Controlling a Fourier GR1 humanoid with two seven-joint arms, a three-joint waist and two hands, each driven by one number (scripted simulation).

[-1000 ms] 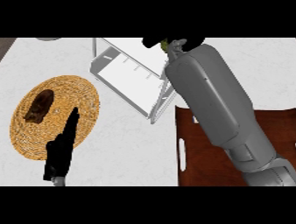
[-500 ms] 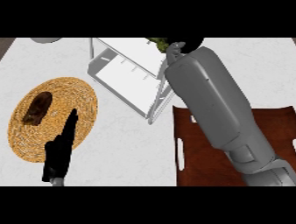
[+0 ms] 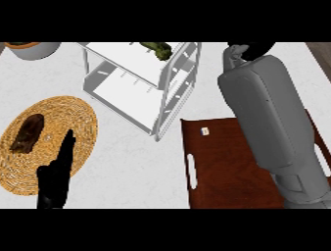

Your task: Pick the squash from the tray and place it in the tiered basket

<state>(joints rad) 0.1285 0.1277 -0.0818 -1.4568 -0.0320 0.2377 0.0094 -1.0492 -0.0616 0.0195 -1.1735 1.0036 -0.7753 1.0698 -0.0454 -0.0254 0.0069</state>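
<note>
1 head view looks steeply down on the counter (image 3: 154, 162), forearms entering from below.

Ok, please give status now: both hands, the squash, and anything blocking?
Left hand open, resting over woven mat. Right hand beside tiered basket, fingers unclear. Squash in basket's top tier. Tray has a small white item on it. Nothing blocking.

The left hand (image 3: 56, 175) is seen at the lower left of the frame, fingers straight and pointed upward. The right forearm is stretched up the right side; the right hand (image 3: 247, 50) is glimpsed at the top, its fingers hidden.
</note>
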